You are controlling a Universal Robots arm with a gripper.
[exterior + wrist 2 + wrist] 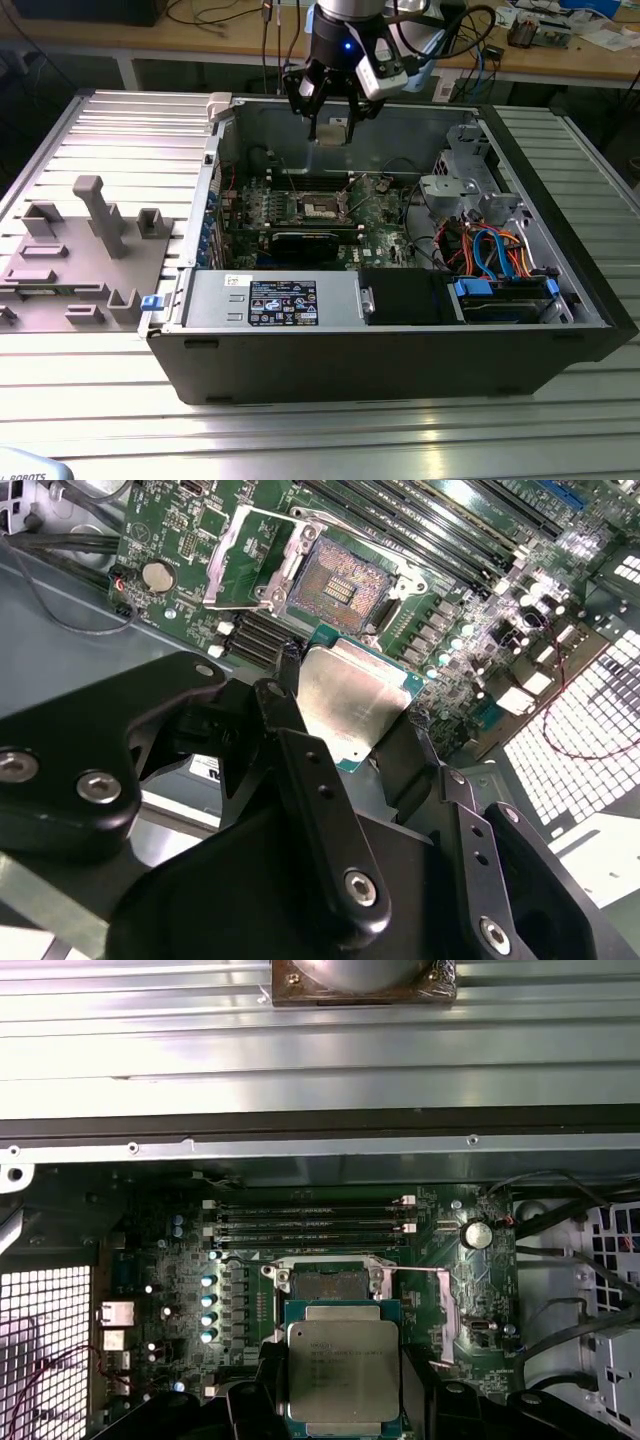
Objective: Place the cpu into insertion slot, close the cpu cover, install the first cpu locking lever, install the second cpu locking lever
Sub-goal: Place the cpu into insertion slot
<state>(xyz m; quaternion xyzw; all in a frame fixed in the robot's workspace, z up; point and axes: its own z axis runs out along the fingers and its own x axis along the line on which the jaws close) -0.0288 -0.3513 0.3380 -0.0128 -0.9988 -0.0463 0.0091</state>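
Cpu [343,1370]: we see it held flat in the air, metal top towards the wrist, well above the motherboard [160,1260]. In the first wrist view it overlaps the near edge of the socket and is not squarely over it. We judge it is kept level so that its underside can meet the contacts evenly.

Gripper [331,128]: closed to the chip's width. The black fingers [278,705] press two opposite edges of the cpu, which leaves both faces free.

Insertion slot [345,580]: bare, with its contact field exposed. It lies near the middle of the motherboard, beside the memory slots [310,1225]. Nothing is seated in it or latched over it yet.

Cpu cover [255,555]: swung up off the socket. It stands on the side towards the coin cell [157,576], so the way down is open.

Case [350,350]: lies on its side with the panel off, in the middle of the table [350,440]. It holds the motherboard against its floor and a long black card [305,240] across the board. A labelled power supply [270,300] sits along the near wall, and a drive bay with blue and orange cables [500,260] fills the corner at the exterior view's right.

Grey fixture block [80,250]: rests on the table near the edge at the exterior view's left, apart from the case.
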